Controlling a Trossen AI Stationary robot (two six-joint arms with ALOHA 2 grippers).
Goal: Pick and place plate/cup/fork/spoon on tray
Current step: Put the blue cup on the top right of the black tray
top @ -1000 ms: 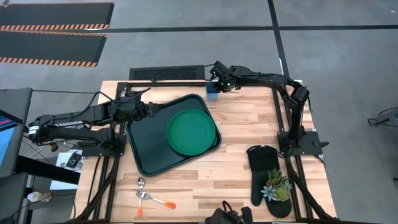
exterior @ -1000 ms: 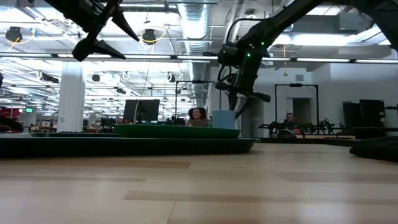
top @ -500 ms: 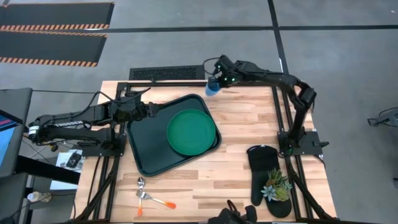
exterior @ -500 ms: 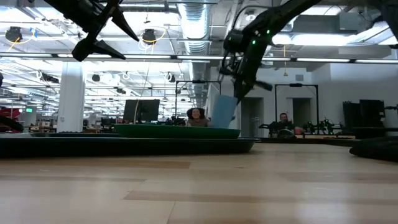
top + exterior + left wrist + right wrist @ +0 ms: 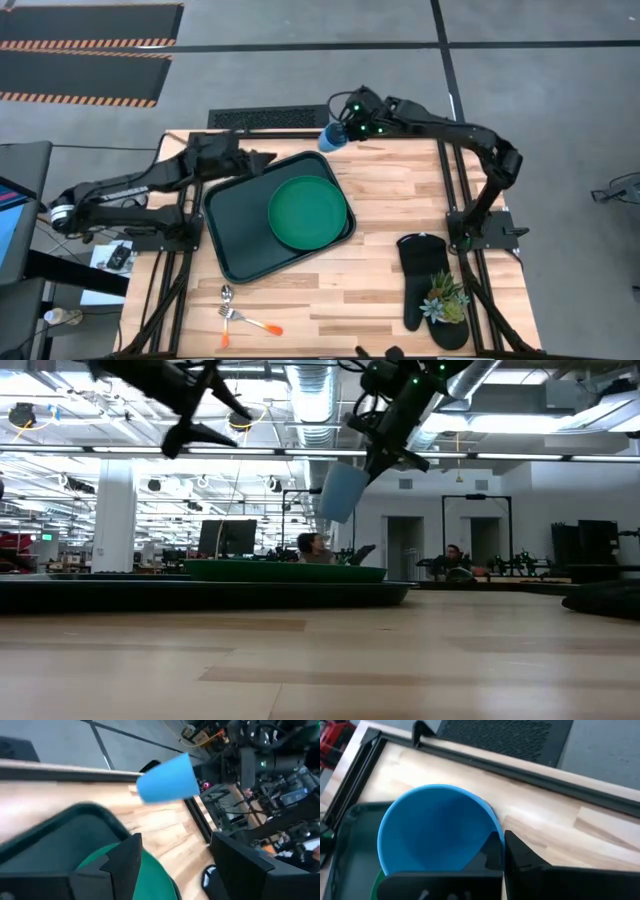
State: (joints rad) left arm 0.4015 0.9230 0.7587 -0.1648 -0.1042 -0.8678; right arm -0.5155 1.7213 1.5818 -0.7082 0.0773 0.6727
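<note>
In the high view, the cup (image 5: 333, 137) is held in the closed jaws of the right gripper (image 5: 345, 131), clear of the counter (image 5: 400, 200) and just off the tray's (image 5: 230, 225) far corner. The plate (image 5: 307, 212) already lies on the tray, below and to one side of those jaws. The left gripper (image 5: 262, 158) hangs over the tray's far edge with its jaws parted and nothing between them. The fork (image 5: 255, 322) and the spoon (image 5: 226, 300) lie well apart from both sets of jaws, on the counter's near side.

In the low view, the cup (image 5: 343, 491) is seen tilted, pinched by its rim, high above the plate (image 5: 285, 570).

In the left wrist view, the cup (image 5: 166, 779) hangs ahead of the open jaws, above the counter's edge.

In the right wrist view, one jaw is seen inside the cup (image 5: 435, 832) and one outside.

The step in hand is judged to be the cup's carry to the tray. Next, the left gripper must come to the cup and take it over from the right gripper.
</note>
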